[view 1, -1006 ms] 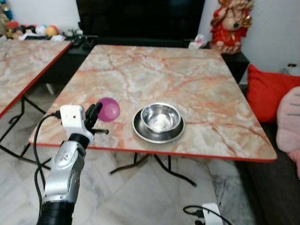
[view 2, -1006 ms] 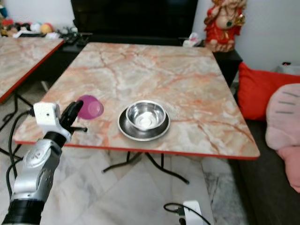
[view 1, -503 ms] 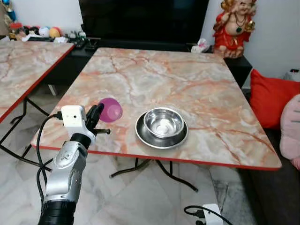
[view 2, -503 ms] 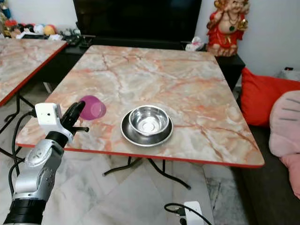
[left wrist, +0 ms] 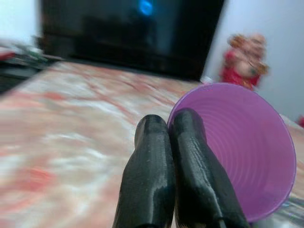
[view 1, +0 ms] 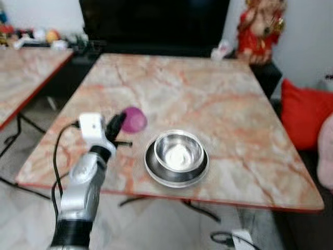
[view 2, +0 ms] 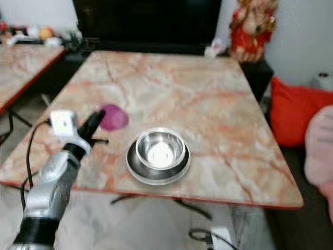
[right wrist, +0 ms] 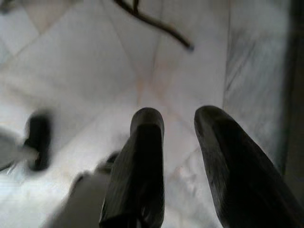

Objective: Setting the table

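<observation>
Left gripper [view 1: 118,123] pinches purple cup [view 1: 134,119] by rim, tilted, above bench [view 1: 218,99], beside steel bowl [view 1: 178,152]. Advise: level cup, lower clear of bowl, then release. Right gripper [right wrist: 175,118] idle, parted over floor

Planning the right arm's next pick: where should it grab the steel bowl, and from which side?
Best guess: pinch the steel bowl at its rim, coming from above on its right. It sits upright and open inside the steel plate, so the rim stands free while the plate blocks a low side approach. The left gripper, shut on the purple cup, takes up the bowl's left side.
</observation>
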{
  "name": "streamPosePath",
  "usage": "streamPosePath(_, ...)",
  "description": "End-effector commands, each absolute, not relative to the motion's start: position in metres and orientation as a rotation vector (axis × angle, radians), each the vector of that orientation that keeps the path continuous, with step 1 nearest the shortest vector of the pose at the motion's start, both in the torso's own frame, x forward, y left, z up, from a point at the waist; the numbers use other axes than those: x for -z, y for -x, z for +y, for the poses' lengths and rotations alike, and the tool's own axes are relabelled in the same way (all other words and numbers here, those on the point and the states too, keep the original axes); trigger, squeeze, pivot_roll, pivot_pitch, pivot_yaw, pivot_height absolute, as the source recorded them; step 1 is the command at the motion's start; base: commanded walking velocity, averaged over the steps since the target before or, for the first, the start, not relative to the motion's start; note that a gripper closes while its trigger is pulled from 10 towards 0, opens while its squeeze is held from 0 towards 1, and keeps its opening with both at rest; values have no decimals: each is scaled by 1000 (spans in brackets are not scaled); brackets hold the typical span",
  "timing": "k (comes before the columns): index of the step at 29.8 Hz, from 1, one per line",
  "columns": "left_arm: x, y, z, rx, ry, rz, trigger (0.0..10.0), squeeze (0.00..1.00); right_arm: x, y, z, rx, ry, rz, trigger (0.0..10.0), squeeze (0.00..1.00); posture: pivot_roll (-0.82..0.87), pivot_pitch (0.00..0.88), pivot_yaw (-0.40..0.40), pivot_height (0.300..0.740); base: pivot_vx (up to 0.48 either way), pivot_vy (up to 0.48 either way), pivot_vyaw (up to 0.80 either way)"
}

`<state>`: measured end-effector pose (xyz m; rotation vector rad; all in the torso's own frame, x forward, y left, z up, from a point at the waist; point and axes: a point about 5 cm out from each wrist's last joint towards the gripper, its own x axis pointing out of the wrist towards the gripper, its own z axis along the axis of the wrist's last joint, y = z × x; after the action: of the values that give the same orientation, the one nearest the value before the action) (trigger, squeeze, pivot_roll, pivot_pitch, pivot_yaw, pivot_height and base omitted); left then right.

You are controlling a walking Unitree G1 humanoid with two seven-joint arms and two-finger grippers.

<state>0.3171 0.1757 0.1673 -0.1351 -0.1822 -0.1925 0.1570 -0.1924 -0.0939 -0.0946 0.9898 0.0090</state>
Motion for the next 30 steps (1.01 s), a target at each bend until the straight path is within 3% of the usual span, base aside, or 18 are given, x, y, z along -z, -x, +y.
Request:
streamPosePath(1,-169,-316,184,170,134,-181,10000,0,94,-160,-182,-35,82,979,10000,0,125,0,-41,740,296,0,0)
streamPosePath(14,-167,-324,178,190,181,-45,10000,0,94,-160,-182,-41,85,982,10000,0,127,0,-40,740,21,0,0)
streamPosePath(20,-184,-334,177,166,227,-62,10000,0,94,-160,-182,-45,87,984,10000,0,129,0,-41,740,0,0,0)
streamPosePath(30,-171,-346,183,22,221,185,10000,0,94,-161,-181,-45,85,983,10000,0,122,0,-35,740,0,0,0)
